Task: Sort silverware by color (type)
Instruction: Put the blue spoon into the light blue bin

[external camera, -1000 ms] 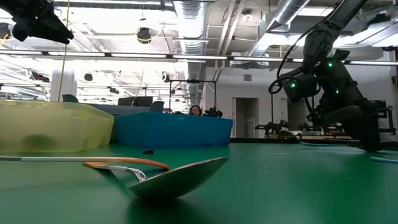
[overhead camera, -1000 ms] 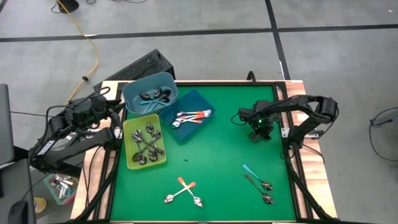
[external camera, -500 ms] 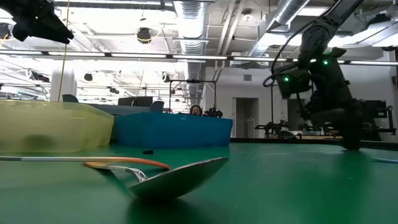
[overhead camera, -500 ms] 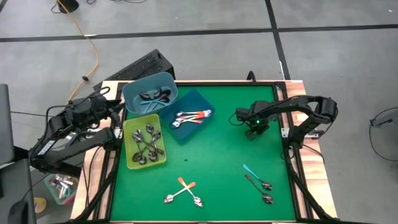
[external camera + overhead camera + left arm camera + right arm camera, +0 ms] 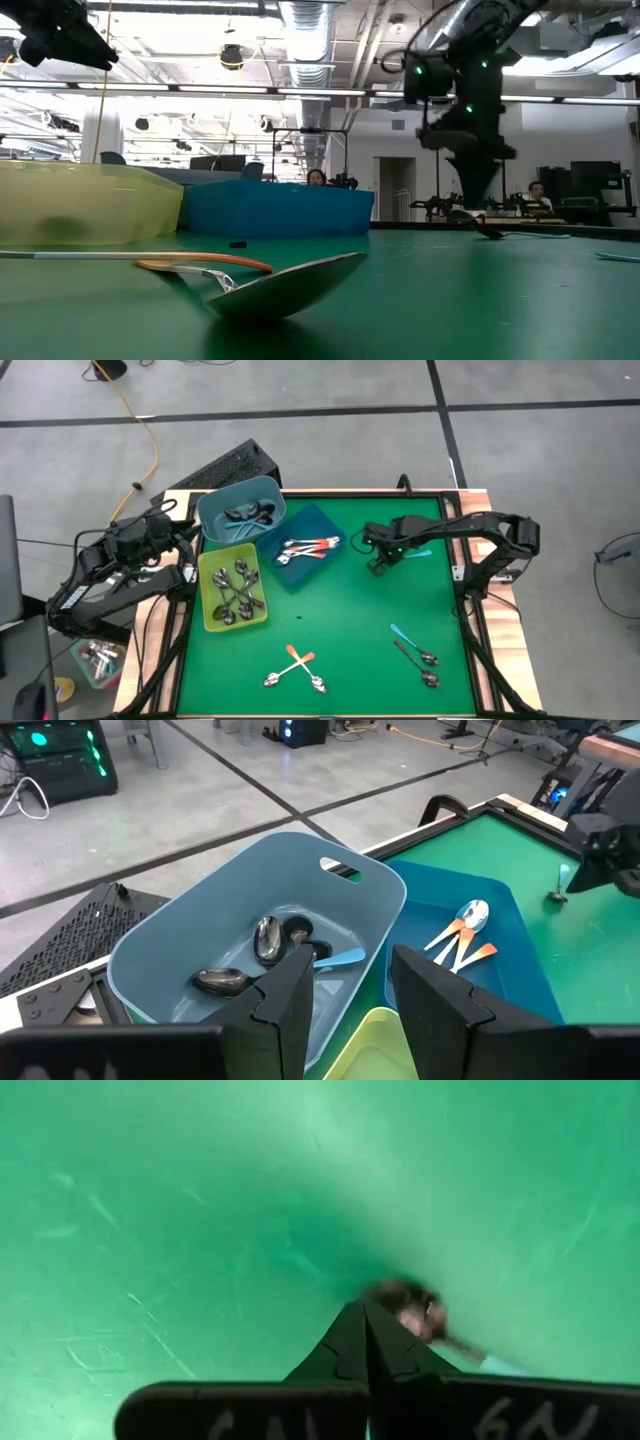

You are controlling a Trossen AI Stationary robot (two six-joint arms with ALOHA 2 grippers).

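The right tool (image 5: 378,565), pressed together over a teal-handled spoon (image 5: 415,553), hangs above the green bench (image 5: 340,620) at upper centre-right (left tool (image 5: 345,985) spread, idle).

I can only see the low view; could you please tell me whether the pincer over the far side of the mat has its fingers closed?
Observer: Yes. The right wrist view shows the right pincer shut, with a teal-handled spoon below its tips. The spoon is not gripped.
Operator: Thank you. Where are the orange-handled ones going?
Observer: From above, several orange-handled spoons lie in the dark blue tray.
Operator: And the other arm?
Observer: The left pincer is open and empty. It sits off the table's left edge, facing the blue-grey tub.
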